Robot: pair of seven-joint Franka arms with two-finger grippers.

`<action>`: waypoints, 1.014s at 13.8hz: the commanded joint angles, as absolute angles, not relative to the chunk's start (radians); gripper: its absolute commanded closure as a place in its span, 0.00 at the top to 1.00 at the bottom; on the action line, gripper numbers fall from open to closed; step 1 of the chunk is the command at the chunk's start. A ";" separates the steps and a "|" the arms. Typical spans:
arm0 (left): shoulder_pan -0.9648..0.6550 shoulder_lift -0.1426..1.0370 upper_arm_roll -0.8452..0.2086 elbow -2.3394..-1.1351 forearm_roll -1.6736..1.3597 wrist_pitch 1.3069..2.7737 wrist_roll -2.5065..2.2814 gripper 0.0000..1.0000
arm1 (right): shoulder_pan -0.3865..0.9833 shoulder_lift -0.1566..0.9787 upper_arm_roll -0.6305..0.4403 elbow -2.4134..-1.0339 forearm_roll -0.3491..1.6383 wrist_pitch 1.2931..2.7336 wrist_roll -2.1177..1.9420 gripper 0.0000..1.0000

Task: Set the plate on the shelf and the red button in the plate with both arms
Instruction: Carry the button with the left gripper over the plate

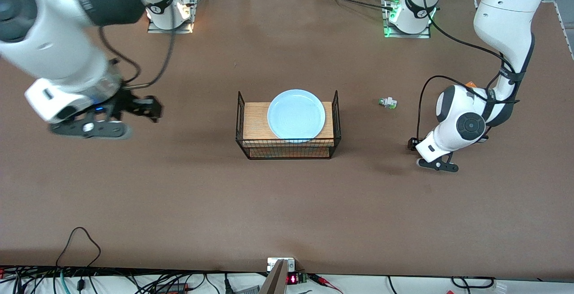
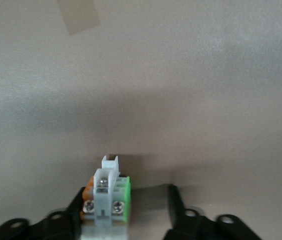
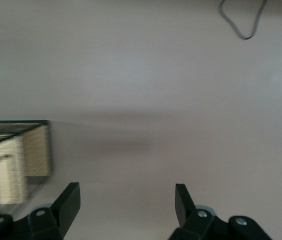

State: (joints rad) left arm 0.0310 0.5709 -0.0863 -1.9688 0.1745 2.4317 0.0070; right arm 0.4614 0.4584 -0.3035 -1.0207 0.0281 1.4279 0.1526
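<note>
Plate part looks sorted to me: the round pale-blue glossy plate (image 1: 296,114) sits in the black wire basket with the wooden floor (image 1: 251,126), dead centre of the front view. So the step you're on is the pickup of the tiny white push-button switch with the green side and reddish-orange cap (image 2: 106,197). In the left wrist view it's on the table between the fingers of the left gripper (image 2: 126,192), which is low at the left arm's end of the table with its fingers spread, not clamped on anything. The switch sits right up against one finger (image 2: 78,207) with a wide gap to the other. I'd nudge the hand over so it's centred, then squeeze on the flat sides so it doesn't twist or pop out, and lift straight up. The right gripper (image 3: 126,200) is moving, open, over bare table beside the basket. Count: one plate, one basket, two little switches. Don't mix yours up with the white piece with the green-silver end (image 1: 387,102), which lies on the table between the basket and the left arm.
</note>
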 commanded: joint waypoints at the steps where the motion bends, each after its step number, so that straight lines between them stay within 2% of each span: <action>1: 0.043 0.561 -0.087 -1.964 0.195 2.410 0.064 0.13 | 0.372 0.445 -0.310 -1.031 0.025 1.413 -0.029 0.85; 2: 0.046 0.560 -0.087 -1.962 0.195 2.407 0.064 0.04 | 0.339 0.445 -0.308 -1.031 0.031 1.411 -0.044 0.85; 5: 0.046 0.540 -0.087 -1.947 0.195 2.395 0.055 0.00 | 0.319 0.446 -0.305 -1.034 0.022 1.408 -0.043 0.85; 6: 0.045 0.519 -0.095 -1.933 0.195 2.352 0.061 0.00 | 0.318 0.446 -0.304 -1.035 0.021 1.404 -0.043 0.85; 8: 0.029 0.493 -0.110 -1.843 0.195 2.172 0.081 0.00 | 0.327 0.446 -0.304 -1.064 0.018 1.394 -0.032 0.85; 10: 0.041 0.483 -0.184 -1.764 0.190 2.029 0.109 0.00 | 0.324 0.436 -0.299 -1.091 0.023 1.390 -0.029 0.85; 12: 0.031 0.457 -0.227 -1.673 0.178 1.900 0.109 0.00 | 0.304 0.346 -0.290 -1.246 0.037 1.451 -0.023 0.85; 14: 0.041 0.448 -0.306 -1.570 0.079 1.804 0.094 0.00 | 0.221 0.243 -0.200 -1.409 0.037 1.596 -0.032 0.85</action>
